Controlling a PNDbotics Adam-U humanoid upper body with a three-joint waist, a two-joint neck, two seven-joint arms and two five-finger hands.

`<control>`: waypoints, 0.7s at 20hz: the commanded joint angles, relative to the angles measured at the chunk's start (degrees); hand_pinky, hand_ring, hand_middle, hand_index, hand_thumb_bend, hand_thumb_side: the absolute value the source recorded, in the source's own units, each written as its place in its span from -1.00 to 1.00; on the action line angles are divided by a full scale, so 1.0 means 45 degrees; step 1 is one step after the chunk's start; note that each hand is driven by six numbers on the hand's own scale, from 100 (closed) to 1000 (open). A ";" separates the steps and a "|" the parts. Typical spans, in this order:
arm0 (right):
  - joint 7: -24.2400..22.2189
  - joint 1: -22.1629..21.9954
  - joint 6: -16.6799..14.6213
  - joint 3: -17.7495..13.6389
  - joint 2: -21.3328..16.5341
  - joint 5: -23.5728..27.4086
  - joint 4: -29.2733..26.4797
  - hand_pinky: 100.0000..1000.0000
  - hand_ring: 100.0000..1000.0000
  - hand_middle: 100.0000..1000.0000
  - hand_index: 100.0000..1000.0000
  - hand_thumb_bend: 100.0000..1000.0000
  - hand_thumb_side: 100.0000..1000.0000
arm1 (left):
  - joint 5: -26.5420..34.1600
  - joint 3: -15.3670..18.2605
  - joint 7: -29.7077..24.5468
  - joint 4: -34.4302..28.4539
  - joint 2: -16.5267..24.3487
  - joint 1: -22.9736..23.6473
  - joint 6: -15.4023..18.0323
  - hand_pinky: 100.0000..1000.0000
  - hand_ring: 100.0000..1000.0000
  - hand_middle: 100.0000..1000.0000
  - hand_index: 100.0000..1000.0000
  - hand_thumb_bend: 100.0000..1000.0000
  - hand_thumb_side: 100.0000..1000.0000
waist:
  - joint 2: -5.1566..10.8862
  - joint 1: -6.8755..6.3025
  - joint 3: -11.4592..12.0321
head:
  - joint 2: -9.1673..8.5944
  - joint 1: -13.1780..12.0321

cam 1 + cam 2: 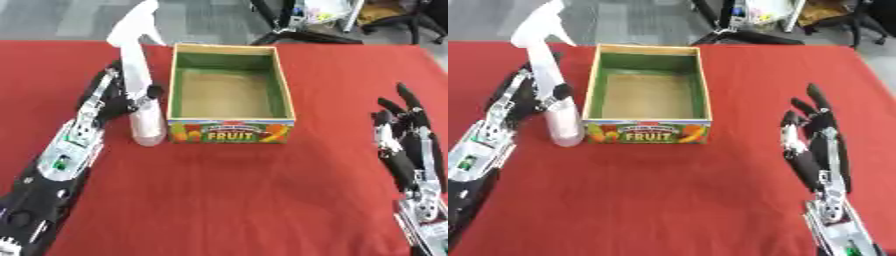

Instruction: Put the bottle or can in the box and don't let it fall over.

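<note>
A white spray bottle (145, 122) stands upright just left of the box, its base down by the red tablecloth and its trigger head (133, 25) at the top. My left hand (98, 102) is behind it, open, not shut on it. The cardboard box (229, 131) has a green inside, an open top and "FRUIT" printed on its front wall; nothing lies in it. My right hand (815, 135) rests open at the right, fingers up, well away from the box.
The red table (227, 195) stretches wide in front of the box and between the box and my right hand. Black chair bases (297, 35) and grey floor lie beyond the table's far edge.
</note>
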State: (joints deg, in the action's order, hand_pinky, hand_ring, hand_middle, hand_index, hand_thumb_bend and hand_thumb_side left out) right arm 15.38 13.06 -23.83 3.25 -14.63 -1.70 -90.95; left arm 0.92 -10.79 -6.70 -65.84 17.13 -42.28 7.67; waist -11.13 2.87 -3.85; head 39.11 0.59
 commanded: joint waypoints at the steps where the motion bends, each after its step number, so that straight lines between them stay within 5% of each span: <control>1: -0.0049 0.0165 -0.0017 -0.0022 -0.0132 0.0074 -0.0098 0.52 0.74 1.00 0.91 -1.00 -0.18 | -0.0090 -0.0034 -0.0541 -0.0016 0.0082 -0.0275 0.0003 0.57 1.00 0.71 0.71 0.60 -0.08 | 0.0157 -0.0041 -0.0049 | -0.0137 -0.0022; 7: -0.0060 0.0166 -0.0029 -0.0019 -0.0131 0.0085 -0.0088 0.52 0.74 1.00 0.91 -1.00 -0.18 | -0.0509 0.0034 -0.0892 0.0188 0.0091 -0.0262 -0.0139 0.38 1.00 0.46 0.61 0.20 -0.49 | 0.0164 -0.0054 -0.0072 | -0.0148 0.0003; 10: -0.0065 0.0168 -0.0030 -0.0020 -0.0129 0.0092 -0.0087 0.52 0.74 1.00 0.91 -1.00 -0.18 | -0.0686 0.0036 -0.0876 0.0309 0.0050 -0.0239 -0.0115 0.21 1.00 0.23 0.50 -0.28 -1.00 | 0.0164 -0.0044 -0.0073 | -0.0158 0.0022; 14: -0.0075 0.0161 -0.0032 -0.0016 -0.0122 0.0102 -0.0079 0.52 0.74 1.00 0.91 -1.00 -0.18 | -0.0535 0.0067 -0.0561 0.0426 -0.0033 -0.0245 0.0022 -0.30 1.00 -0.22 0.19 -0.98 -1.00 | 0.0163 -0.0032 -0.0072 | -0.0158 0.0017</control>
State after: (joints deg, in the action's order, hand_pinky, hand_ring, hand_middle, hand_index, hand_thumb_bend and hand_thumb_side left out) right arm 15.25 13.08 -23.85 3.25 -14.41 -1.69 -90.93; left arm -1.73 -10.85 -9.70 -63.56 16.72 -42.38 7.54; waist -11.14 2.71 -4.05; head 39.09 0.62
